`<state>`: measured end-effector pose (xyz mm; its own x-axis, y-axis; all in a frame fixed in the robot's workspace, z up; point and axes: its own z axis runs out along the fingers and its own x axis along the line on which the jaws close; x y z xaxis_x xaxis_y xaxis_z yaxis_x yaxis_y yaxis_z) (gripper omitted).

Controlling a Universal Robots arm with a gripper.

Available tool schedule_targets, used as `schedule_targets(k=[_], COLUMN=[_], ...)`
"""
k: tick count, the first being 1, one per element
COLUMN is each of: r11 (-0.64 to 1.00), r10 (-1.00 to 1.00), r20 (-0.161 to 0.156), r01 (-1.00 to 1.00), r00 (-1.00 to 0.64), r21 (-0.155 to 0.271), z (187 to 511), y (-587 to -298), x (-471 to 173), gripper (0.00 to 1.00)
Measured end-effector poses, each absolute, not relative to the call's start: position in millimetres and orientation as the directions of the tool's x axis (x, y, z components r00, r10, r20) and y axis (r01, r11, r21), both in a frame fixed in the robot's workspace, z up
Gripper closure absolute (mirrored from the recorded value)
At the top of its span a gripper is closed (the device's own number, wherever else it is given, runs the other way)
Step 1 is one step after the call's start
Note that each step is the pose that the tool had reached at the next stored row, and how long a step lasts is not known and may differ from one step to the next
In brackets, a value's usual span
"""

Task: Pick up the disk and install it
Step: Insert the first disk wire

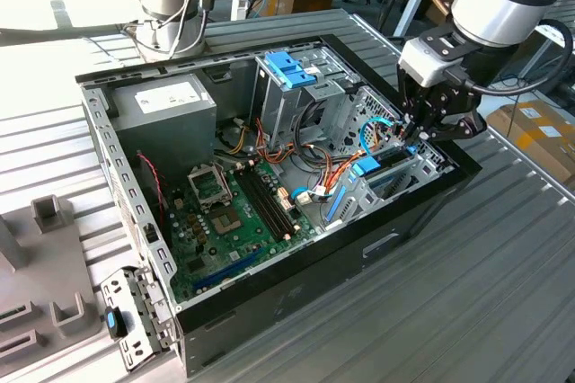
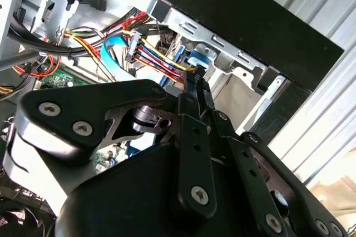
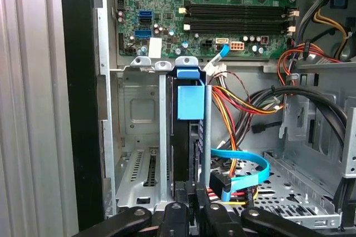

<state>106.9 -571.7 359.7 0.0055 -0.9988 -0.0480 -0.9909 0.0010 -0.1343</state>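
The open computer case (image 1: 296,248) is lying on its side on a ribbed metal table (image 1: 467,311), its interior facing up. The gripper (image 1: 409,131) is reaching down into the drive bay corner of the case at the exterior view's right, just above the disk (image 1: 370,167).

The disk is sitting edge-up in a slot of the grey metal drive cage (image 3: 139,137). In the first wrist view the disk (image 3: 189,109) is showing a bright light-blue plastic rail end with a tab at its top and a dark, narrow metal body running down below it, flanked by the cage's upright dividers. The neighbouring slot toward the case wall is standing open. In the second wrist view the light-blue rail (image 2: 197,62) is appearing just beyond the fingertips, close to the black case wall (image 2: 250,20).

The gripper's (image 2: 194,78) black fingers are drawn close together with no visible gap at the tips; whether they are pinching the disk's edge cannot be told. In the first wrist view the gripper (image 3: 192,195) is lining up directly with the disk's slot.

A light-blue flat data cable (image 3: 245,173) and a bundle of red, yellow and black wires (image 3: 239,103) are lying just beside the disk. The green motherboard (image 1: 234,212) is occupying the case floor.
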Motion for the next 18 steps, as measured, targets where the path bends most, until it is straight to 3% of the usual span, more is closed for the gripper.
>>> schedule_targets(k=[18], r11=[0.020], r10=[-0.999], r20=[-0.046], r01=[-0.991], r00=[-0.014], r21=[-0.135], z=[347], y=[-563], x=[97], gripper=[0.83])
